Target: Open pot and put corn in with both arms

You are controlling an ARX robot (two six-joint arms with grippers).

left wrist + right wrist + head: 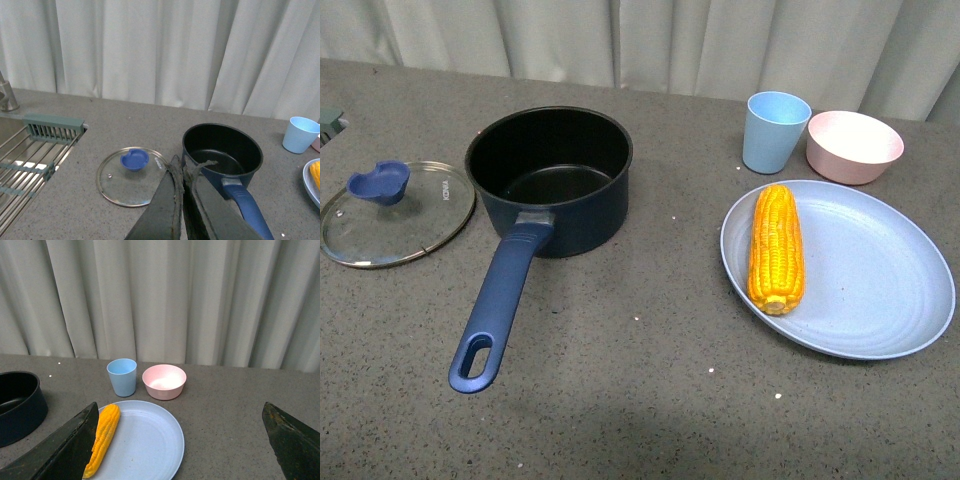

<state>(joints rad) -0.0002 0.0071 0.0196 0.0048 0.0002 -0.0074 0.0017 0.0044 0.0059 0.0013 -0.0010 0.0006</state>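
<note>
Left gripper (181, 200), left wrist view: jaws pinched together, nothing held; pot (222, 150) open, lid (131, 182) off beside it. Right wrist view: right gripper (179, 412) spread wide, empty; corn (103, 437) lies on plate (150, 440). Front view: no arms; corn at 3 o'clock of pot, well apart. Cob judged stiff, light, prone to roll: pinch mid-length, across its width

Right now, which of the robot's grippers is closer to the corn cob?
Right. The right gripper, wide open, faces the corn cob on the blue plate close ahead. The left gripper, shut, hangs by the saucepan and glass lid, with the corn far to its side.
</note>
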